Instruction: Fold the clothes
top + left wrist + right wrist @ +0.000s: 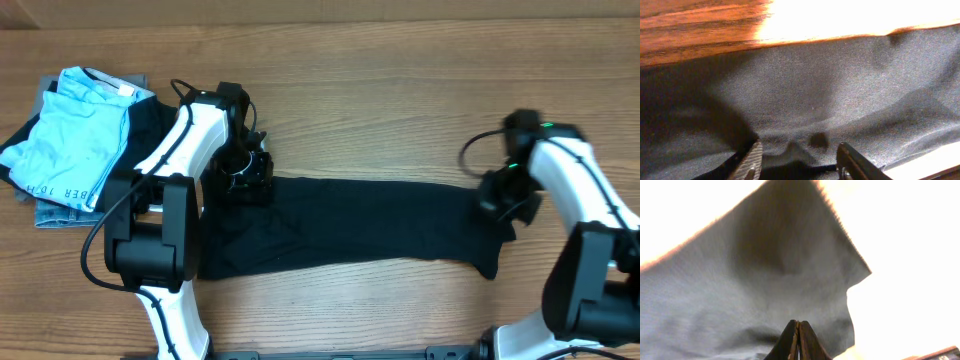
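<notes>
Black T-shirt, thin, lies in a long band; right gripper shut and empty above it, left gripper parted.

bare tabletop across the top of the frame gives me open passage. the folded pile blocks the upper left; the black shirt spans the middle band.

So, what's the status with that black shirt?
Left gripper open over left end of black T-shirt. Right gripper shut, empty, above its right end. Shirt stretched in a long band. Folded pile far left, not blocking.
</notes>
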You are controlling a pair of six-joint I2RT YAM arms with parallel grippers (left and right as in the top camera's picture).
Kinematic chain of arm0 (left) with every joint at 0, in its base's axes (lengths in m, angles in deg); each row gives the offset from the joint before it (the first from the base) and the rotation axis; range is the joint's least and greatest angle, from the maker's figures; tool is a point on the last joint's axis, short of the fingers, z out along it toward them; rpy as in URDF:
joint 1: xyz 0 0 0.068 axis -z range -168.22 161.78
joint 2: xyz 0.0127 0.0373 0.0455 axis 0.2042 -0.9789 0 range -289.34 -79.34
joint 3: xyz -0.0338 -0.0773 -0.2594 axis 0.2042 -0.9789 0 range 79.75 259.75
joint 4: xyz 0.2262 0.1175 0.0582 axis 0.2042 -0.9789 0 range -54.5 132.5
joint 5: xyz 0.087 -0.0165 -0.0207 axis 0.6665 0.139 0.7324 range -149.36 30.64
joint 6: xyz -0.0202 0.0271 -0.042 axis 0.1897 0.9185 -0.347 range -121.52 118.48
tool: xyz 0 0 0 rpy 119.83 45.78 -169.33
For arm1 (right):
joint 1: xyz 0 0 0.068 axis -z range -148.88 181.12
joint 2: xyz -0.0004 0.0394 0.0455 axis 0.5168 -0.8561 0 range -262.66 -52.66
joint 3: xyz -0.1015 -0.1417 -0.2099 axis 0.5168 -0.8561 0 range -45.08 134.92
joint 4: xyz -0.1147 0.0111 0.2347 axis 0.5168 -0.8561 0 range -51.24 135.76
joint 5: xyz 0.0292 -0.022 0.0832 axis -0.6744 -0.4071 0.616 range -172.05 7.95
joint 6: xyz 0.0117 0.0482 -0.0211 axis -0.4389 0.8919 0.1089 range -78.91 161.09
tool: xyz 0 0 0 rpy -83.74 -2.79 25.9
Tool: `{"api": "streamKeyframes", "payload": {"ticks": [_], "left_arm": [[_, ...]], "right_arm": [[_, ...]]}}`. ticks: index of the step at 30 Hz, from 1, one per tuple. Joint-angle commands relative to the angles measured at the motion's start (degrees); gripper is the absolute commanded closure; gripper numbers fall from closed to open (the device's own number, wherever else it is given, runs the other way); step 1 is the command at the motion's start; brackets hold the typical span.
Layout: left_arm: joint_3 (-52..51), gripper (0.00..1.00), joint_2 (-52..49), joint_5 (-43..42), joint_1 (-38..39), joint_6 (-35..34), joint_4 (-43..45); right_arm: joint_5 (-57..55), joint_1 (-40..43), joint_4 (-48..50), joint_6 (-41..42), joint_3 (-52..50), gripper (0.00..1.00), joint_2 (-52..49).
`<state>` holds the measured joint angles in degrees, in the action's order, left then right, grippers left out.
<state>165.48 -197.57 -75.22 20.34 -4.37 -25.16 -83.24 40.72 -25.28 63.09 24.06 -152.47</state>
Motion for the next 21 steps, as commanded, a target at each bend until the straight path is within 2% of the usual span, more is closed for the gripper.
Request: {"api": "streamKeyframes", "payload": {"ticks": [1,3,5,11,13,18,21], "left_arm": [[-0.50,0.44,0.59,-0.07,0.09,-0.17,0.04],[-0.50,0.41,0.59,-0.07,0.11,-0.17,0.02],[-0.50,0.40,0.59,-0.07,0.09,-0.17,0.02],[-0.50,0.39,0.59,-0.04,0.09,-0.15,0.24],[-0.50,0.39,0.59,-0.04,0.09,-0.15,0.24],[-0.50,0.38,0.59,-0.07,0.09,-0.15,0.22],[-0.50,0.38,0.59,-0.07,0.09,-0.15,0.24]], "right_arm": [[9.51,8.35,1.53,-8.11,2.29,0.95,0.02],[12.70,11.61,2.69,-11.58,2.23,0.87,0.02],[12.66,13.88,3.89,-13.55,2.21,0.72,0.02],[12.87,16.50,4.55,-17.57,2.19,0.68,0.02],[12.85,16.50,4.92,-18.34,1.99,0.51,0.02],[14.08,16.50,8.68,-21.53,-0.76,0.50,-0.04],[17.64,16.50,9.99,-25.44,-1.64,0.58,-0.24]]}}
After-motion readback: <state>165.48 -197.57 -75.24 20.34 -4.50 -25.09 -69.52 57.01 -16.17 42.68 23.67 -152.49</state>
